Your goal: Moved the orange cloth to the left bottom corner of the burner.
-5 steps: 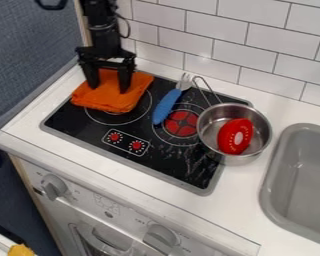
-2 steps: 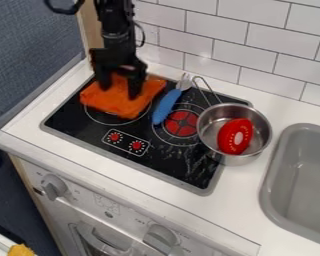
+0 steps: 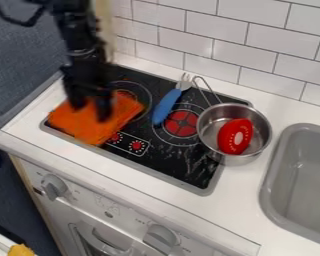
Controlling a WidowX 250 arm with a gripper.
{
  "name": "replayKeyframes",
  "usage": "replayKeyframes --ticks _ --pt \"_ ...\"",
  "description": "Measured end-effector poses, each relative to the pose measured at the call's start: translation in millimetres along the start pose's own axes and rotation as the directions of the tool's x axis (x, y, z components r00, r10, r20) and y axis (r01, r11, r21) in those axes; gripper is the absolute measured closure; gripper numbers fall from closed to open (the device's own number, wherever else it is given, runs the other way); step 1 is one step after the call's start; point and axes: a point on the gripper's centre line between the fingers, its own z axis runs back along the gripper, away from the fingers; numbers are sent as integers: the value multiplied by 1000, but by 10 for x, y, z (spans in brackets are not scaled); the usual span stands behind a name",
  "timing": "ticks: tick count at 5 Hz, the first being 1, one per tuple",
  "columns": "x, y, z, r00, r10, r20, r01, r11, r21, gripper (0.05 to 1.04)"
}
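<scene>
The black gripper (image 3: 90,111) is at the left of the stove top, its two fingers spread apart and resting on the orange cloth. Under it the orange cloth (image 3: 94,128) lies across the left front part of the black burner plate (image 3: 164,161). One edge of the cloth reaches the plate's left rim, and its front right side touches the printed red knobs. Whether cloth is pinched between the fingertips is hard to see.
A blue-handled fork (image 3: 165,106) lies right of the cloth. Beyond it a metal pot (image 3: 260,131) holds a red object (image 3: 235,136). The grey sink (image 3: 297,175) is at the right, the tiled wall (image 3: 243,45) behind.
The gripper and the orange cloth have moved together toward the front left. The cloth has uncovered the rear left burner ring and now overlaps the knob area's edge.
</scene>
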Motion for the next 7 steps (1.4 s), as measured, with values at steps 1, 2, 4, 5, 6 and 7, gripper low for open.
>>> replayKeyframes --ticks 1,2,4,5,6,7 --pt "-120 -10 22 1000 -26 -8 26 1000 10 85" --pt "-181 -37 10 999 -31 -23 31 999 12 85" --pt "-71 -201 434 993 -68 99 62 996 59 85" --pt "-143 -239 611 990 -53 127 42 995 87 85" --pt "-146 -294 595 994 -43 104 34 996 84 85" --pt "-142 -297 598 994 -41 104 32 996 83 85"
